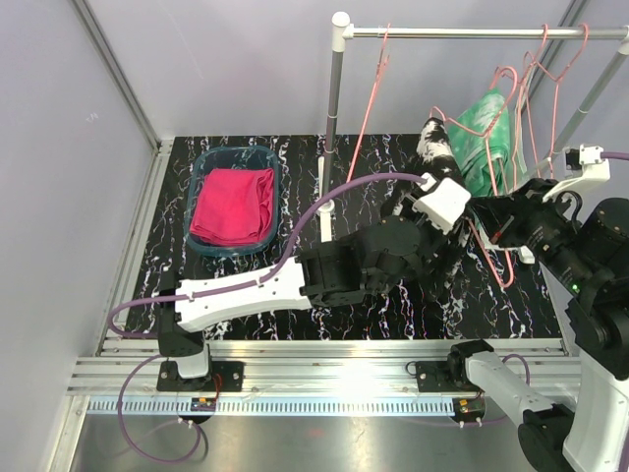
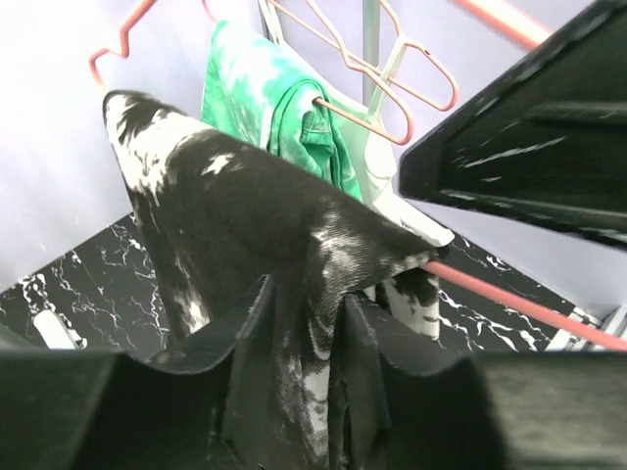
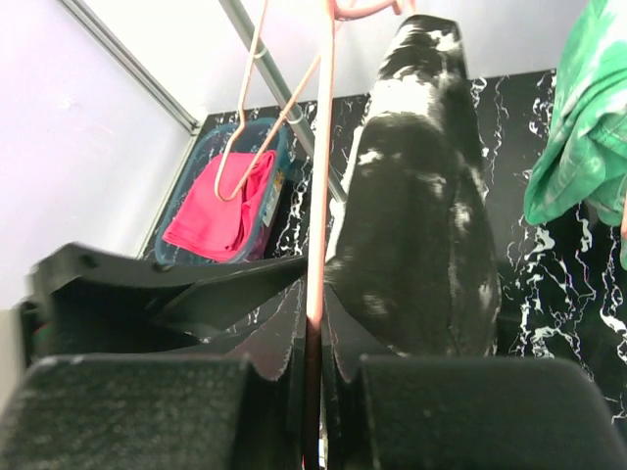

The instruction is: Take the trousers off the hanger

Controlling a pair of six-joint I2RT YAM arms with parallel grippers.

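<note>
Black speckled trousers (image 2: 245, 225) hang draped over the hanger (image 3: 318, 196): soft, light, likely to slide. My right gripper (image 3: 312, 382) pinches the hanger wire. My left gripper (image 2: 306, 333) straddles a fold, jaws part open, grip unclear. I'd take the thick fold.

Table (image 1: 393, 320): black marbled top, aluminium rails along near edge with both arm bases bolted on. Back left on it sits a blue basin (image 1: 236, 151) with pink trousers (image 1: 232, 205) folded inside. Rack post (image 1: 334, 98) stands mid-back on the top, and its rail (image 1: 462, 32) runs right and carries pink wire hangers (image 1: 371, 98). Green trousers (image 1: 486, 138) hang on one. Black-white trousers (image 1: 432, 143) are draped over a hanger (image 2: 509, 299) bar.
</note>
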